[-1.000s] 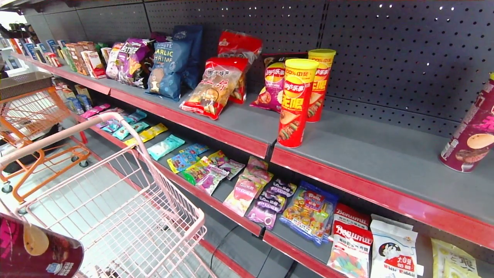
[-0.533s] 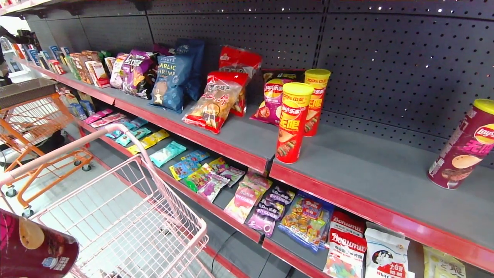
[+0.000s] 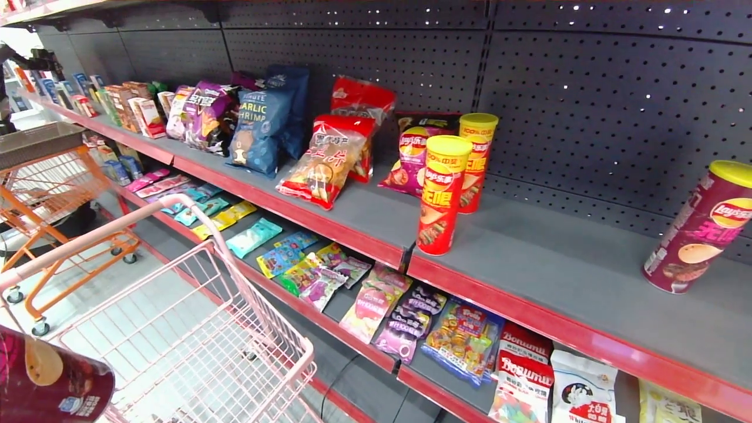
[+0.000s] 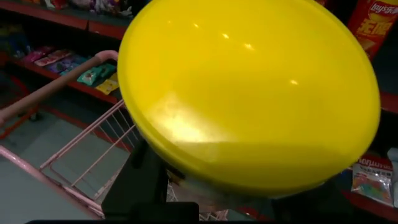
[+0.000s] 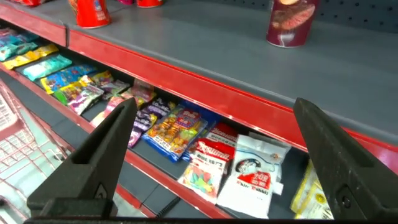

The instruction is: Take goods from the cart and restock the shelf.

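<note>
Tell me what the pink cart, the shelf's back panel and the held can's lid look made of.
Pink cart: thin wire and tube, glossy pink coating, likely painted steel. Back panel: dark matte sheet with even holes, probably metal. Can lid: smooth yellow plastic, judging by soft highlights.

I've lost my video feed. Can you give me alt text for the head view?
A maroon chip can hangs at lower left near the pink cart. On the grey shelf stand two red chip cans and a second maroon can.
</note>
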